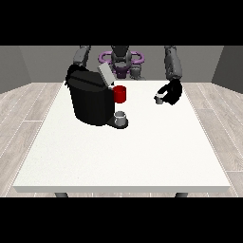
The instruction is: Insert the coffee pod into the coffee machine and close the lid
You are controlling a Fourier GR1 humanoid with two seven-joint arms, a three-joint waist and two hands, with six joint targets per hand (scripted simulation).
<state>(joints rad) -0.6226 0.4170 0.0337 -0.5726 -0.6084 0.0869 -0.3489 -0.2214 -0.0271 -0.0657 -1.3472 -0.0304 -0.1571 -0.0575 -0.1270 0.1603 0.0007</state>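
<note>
While the small pale cylindrical coffee pod (159,98) sits low at the white table's (142,156) far right side, the black hand at the view's right (172,92) is curled round it from above and behind, which I judge to be a pick-up grasp not yet carried toward the machine. Whether the pod rests on the surface or is just clear of it cannot be told. Well apart to the left stands the bulky black coffee machine (90,97), its grey lid (106,75) tilted up and open, evidently so the pod chamber is accessible. A red cylindrical part (120,94) shows at the machine's front just below the lid, and a small grey cup (121,117) stands on the machine's base beneath it, placed to receive the brew. The hand at the view's left (70,75) is mostly hidden behind the machine's top rear corner; its finger state cannot be told. By my assessment, insertion and lid closing both remain outstanding.
</note>
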